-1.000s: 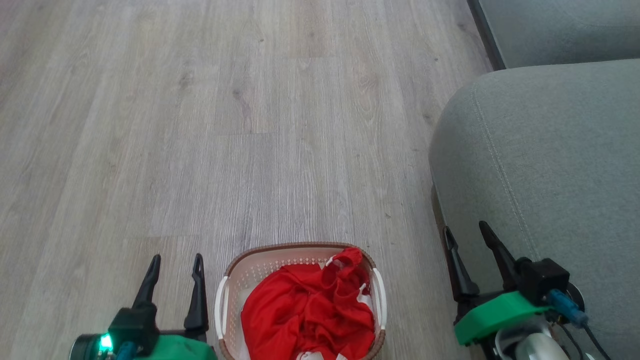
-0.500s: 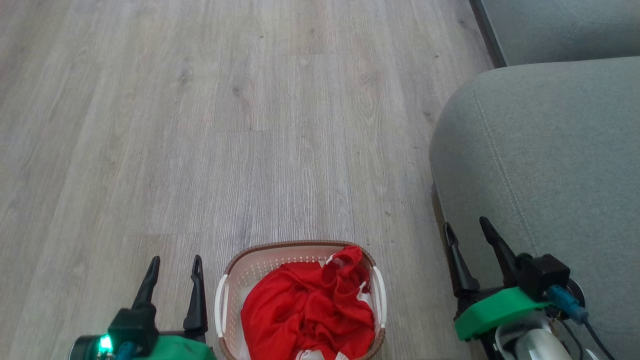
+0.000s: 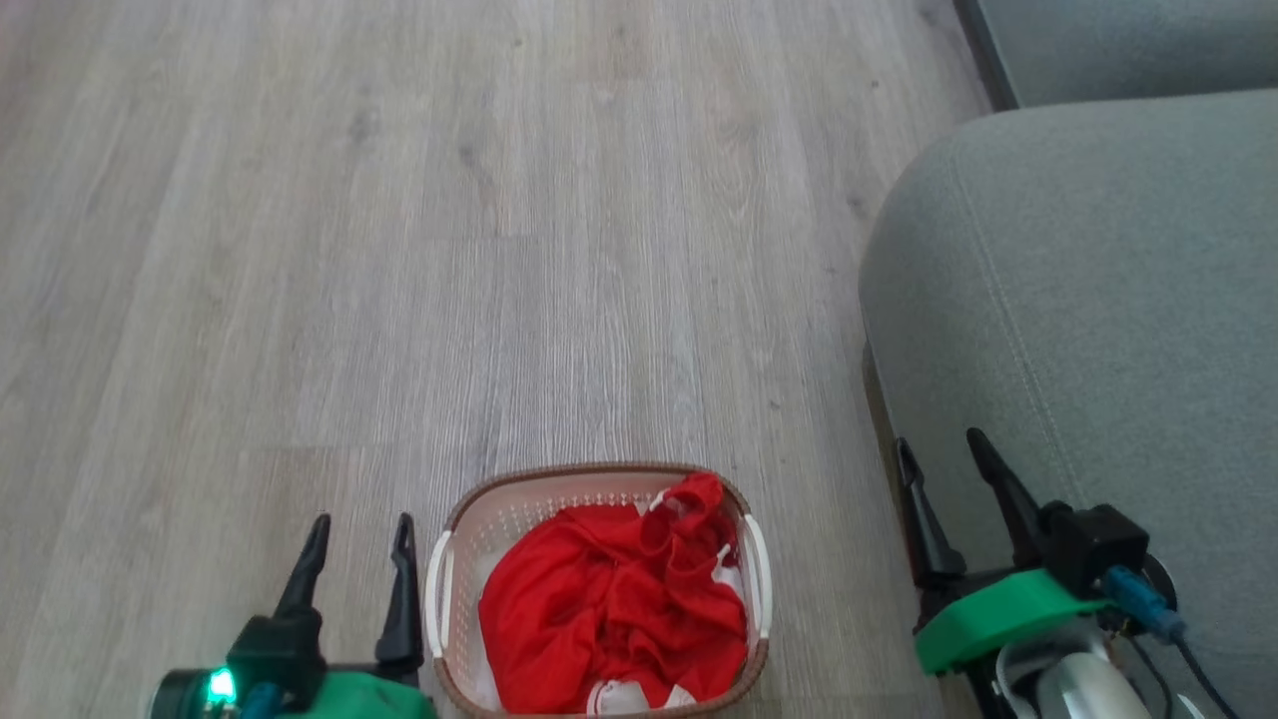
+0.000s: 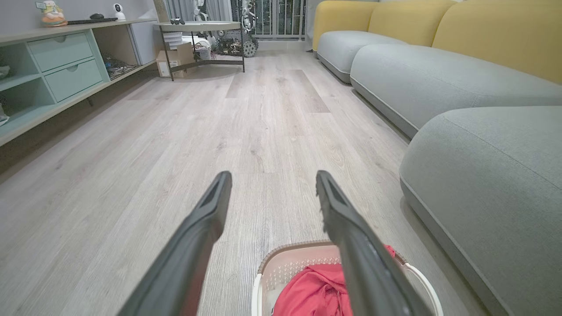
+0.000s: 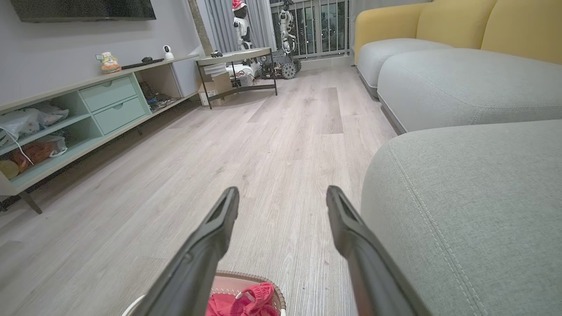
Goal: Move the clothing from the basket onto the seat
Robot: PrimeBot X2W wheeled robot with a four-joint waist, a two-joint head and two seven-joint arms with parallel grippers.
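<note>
The cream basket (image 3: 589,471) with a brown rim stands on the wood floor at the bottom middle of the head view. The red clothing (image 3: 609,609) lies crumpled inside it, with white trim showing. To the right is the grey-green seat (image 3: 1098,300). My left gripper (image 3: 361,521) hangs open just left of the basket. My right gripper (image 3: 940,440) is open at the seat's left edge. In the left wrist view my open left gripper (image 4: 273,175) points over the basket (image 4: 285,263) and clothing (image 4: 316,294). The right wrist view has the right gripper (image 5: 283,190) open to the right of the basket (image 5: 246,277), beside the seat (image 5: 474,197).
Wood floor (image 3: 399,250) stretches ahead and to the left. A pale green low cabinet (image 5: 88,109) runs along the left wall, with a dark-legged side table (image 5: 237,66) beyond it. More grey cushions with yellow backs (image 4: 439,26) line the right side.
The whole head view has shifted slightly, so the basket and seat sit a little higher in it. Both grippers stay open and hold nothing.
</note>
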